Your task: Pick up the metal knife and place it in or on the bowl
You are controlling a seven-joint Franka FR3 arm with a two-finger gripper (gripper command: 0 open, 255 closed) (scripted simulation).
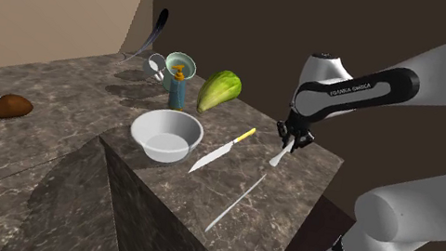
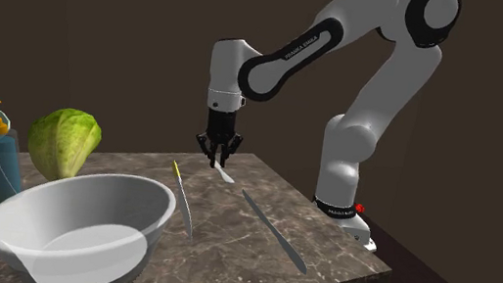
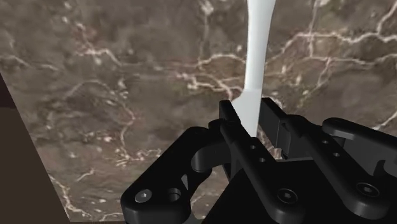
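Note:
A long, thin, pale grey knife [image 1: 236, 202] lies on the dark marble counter, near its edge beside the arm. My black gripper [image 1: 283, 149] points down at a separate white utensil and is shut on it. In the wrist view the white utensil [image 3: 257, 51] runs away from between the two clasping fingers, over the marble. From the second exterior view the gripper [image 2: 219, 161] pinches that utensil while the knife [image 2: 273, 232] still rests on the counter. The white bowl [image 1: 167, 134] [image 2: 81, 228] stands upright further along the counter, apart from the knife.
A second knife with a yellow handle [image 1: 221, 151] [image 2: 184, 196] lies between the bowl and the grey knife. Behind the bowl stand a green cabbage [image 1: 219, 91], a blue pump bottle [image 1: 179, 87] and a teal cup [image 1: 175, 64]. The counter edge [image 1: 290, 217] drops off close to the gripper.

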